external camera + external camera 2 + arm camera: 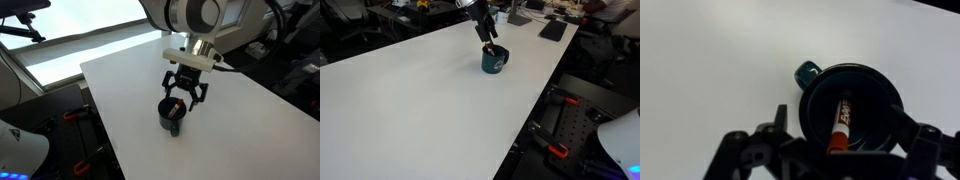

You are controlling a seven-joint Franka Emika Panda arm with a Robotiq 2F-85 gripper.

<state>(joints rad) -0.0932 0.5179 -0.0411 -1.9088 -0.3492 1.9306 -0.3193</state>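
Teal mug: upright on the white desk in an exterior view.
Pincer: right above the mug, fingers spread wide, gripping nothing.
Marker: red end showing at the mug's mouth.
Mug from farther off: in an exterior view, pincer directly over it, bare desk all round.
Wrist view: mug dead below, handle to its left; marker leaning loose inside, the fingers well apart either side.
Step, by my read: lined up over the marker, no grip yet.
Next move calls for: a plumb line through the mouth, fingers clear of the rim.
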